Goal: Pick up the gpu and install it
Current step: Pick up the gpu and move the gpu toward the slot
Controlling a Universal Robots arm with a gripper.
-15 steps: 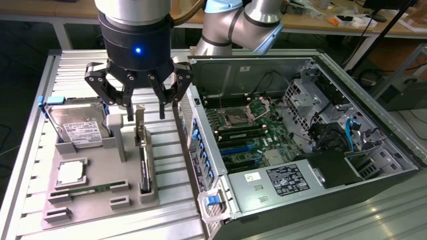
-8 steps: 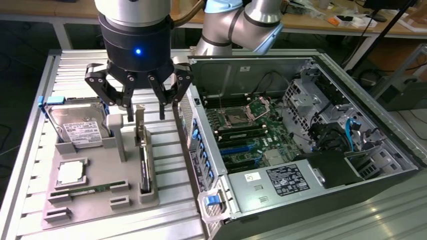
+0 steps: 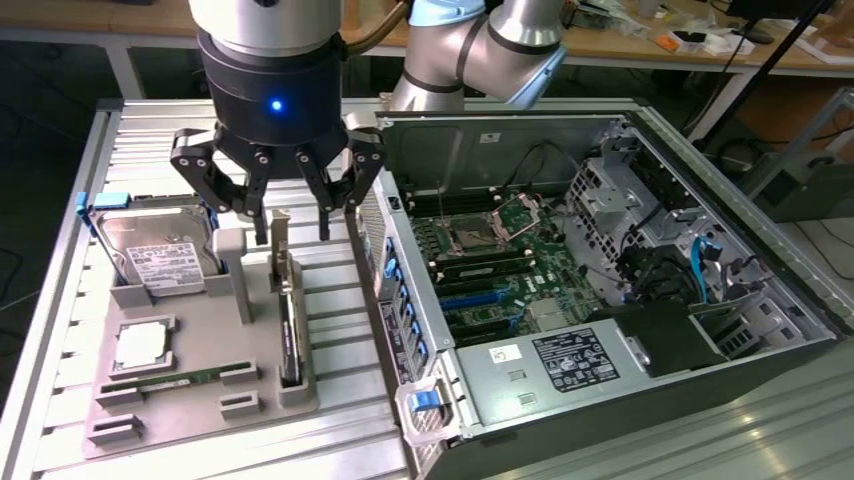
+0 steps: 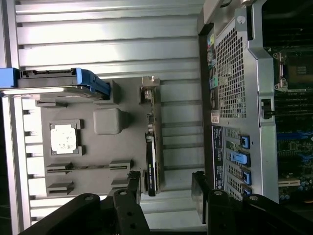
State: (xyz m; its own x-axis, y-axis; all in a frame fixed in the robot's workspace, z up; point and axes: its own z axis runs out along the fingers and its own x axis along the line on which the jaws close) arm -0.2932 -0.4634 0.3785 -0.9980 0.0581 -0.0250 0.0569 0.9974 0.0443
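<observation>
The gpu [image 3: 286, 310] stands on its long edge in a slot of the grey holder tray [image 3: 200, 405], silvery bracket end toward the far side. My gripper [image 3: 291, 228] hangs well above the gpu, open, with its dark fingers [image 3: 328, 215] spread to either side of the card and nothing held. In the wrist view the gpu [image 4: 152, 147] appears edge-on as a thin dark strip, and my gripper [image 4: 165, 188] stands open, one fingertip on each side of the card's line. To the exterior view's right lies the open computer case [image 3: 747, 300], with its motherboard [image 3: 487, 262] exposed.
On the tray also sit a hard drive [image 3: 160, 250] with a white label, a processor [image 3: 143, 345] and a green memory stick [image 3: 174, 382]. The case wall [image 3: 400, 290] with blue latches rises close beside the gpu. Everything rests on a ribbed metal table [image 3: 160, 130].
</observation>
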